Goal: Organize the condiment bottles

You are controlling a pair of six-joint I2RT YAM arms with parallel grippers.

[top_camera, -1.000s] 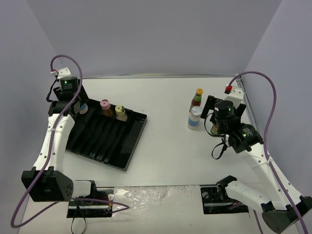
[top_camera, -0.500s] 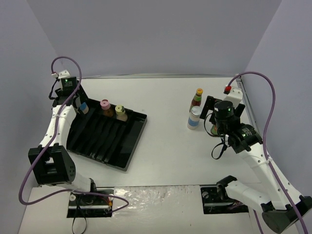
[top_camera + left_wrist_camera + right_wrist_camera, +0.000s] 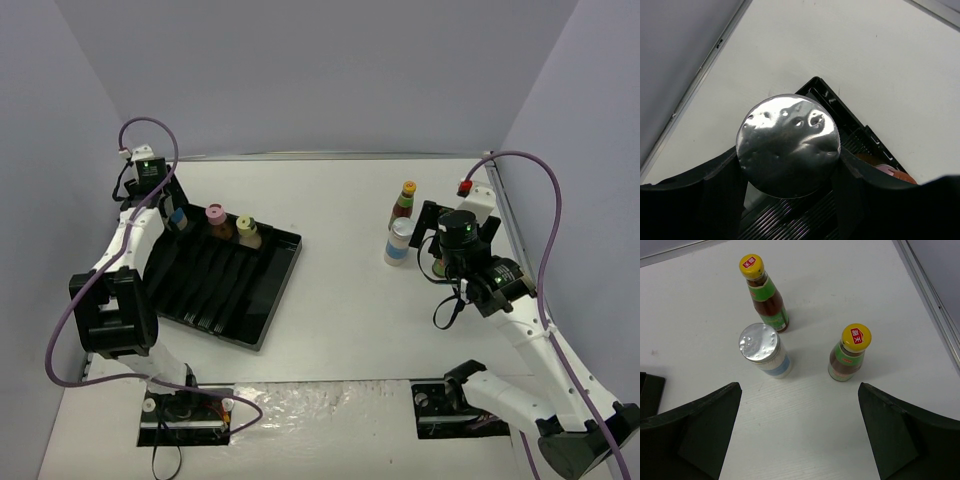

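Observation:
My left gripper (image 3: 788, 160) is shut on a silver-lidded bottle (image 3: 788, 145) with a blue-white label (image 3: 178, 215), held upright at the far left corner of the black ridged tray (image 3: 262, 290). A pink-capped bottle (image 3: 216, 220) and a pale-yellow-capped bottle (image 3: 247, 230) stand in the tray's far end beside it. On the right, my right gripper (image 3: 799, 387) hangs open over bare table. Just beyond it are a second silver-lidded bottle (image 3: 759, 342) and two dark yellow-capped bottles with red-green labels (image 3: 762, 290) (image 3: 850, 352).
The table's far edge and the left wall run close behind the tray corner (image 3: 815, 82). The right table edge (image 3: 930, 300) lies a short way beyond the nearer dark bottle. The tray's ridged near half (image 3: 215, 300) holds nothing.
The left arm has stretched farther back and moved down, carrying the silver-lidded bottle slightly toward the tray's far left corner. The right arm has barely moved.

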